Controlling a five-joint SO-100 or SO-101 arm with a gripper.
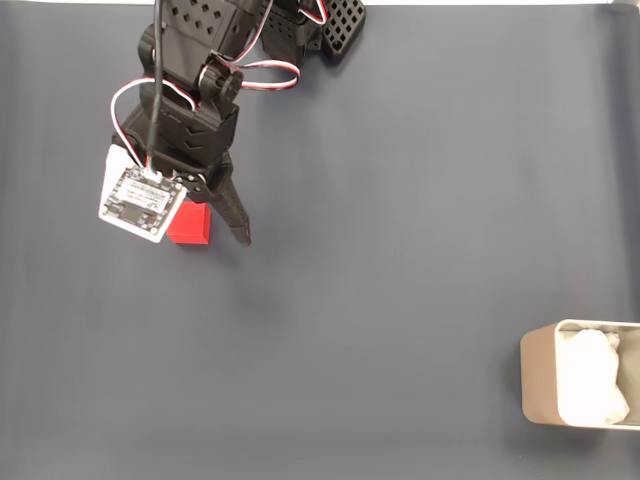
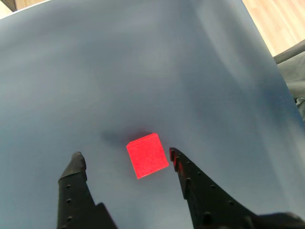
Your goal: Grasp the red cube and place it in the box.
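Red cube (image 2: 147,155) sits flat on the dark blue-grey mat (image 2: 143,71), one face up; it's a cube, so no long axis to speak of. In the wrist view its edges are rotated a bit off the picture axes, with one corner toward the upper right and one toward the lower left. In the fixed view the cube (image 1: 190,225) is in the upper-left part of the mat (image 1: 400,250), its sides roughly square to the frame, its left part hidden under the white circuit board (image 1: 141,203) mounted on the arm. Gripper (image 2: 126,159) is spread wide, cube between the two black fingers: right fingertip (image 2: 175,156) just beside the cube's right edge, can't tell whether touching; left fingertip (image 2: 77,161) clearly apart from it, bare mat in the gap. In the fixed view the gripper (image 1: 205,232) comes in from the top, one black finger (image 1: 236,218) angling down just right of the cube, red and white servo wires (image 1: 262,70) looping over the arm body. Box (image 1: 580,388), beige with rounded corners and white padding (image 1: 592,380) inside, is at the lower-right edge of the fixed view, partly cut off by the frame, well apart from cube and gripper.
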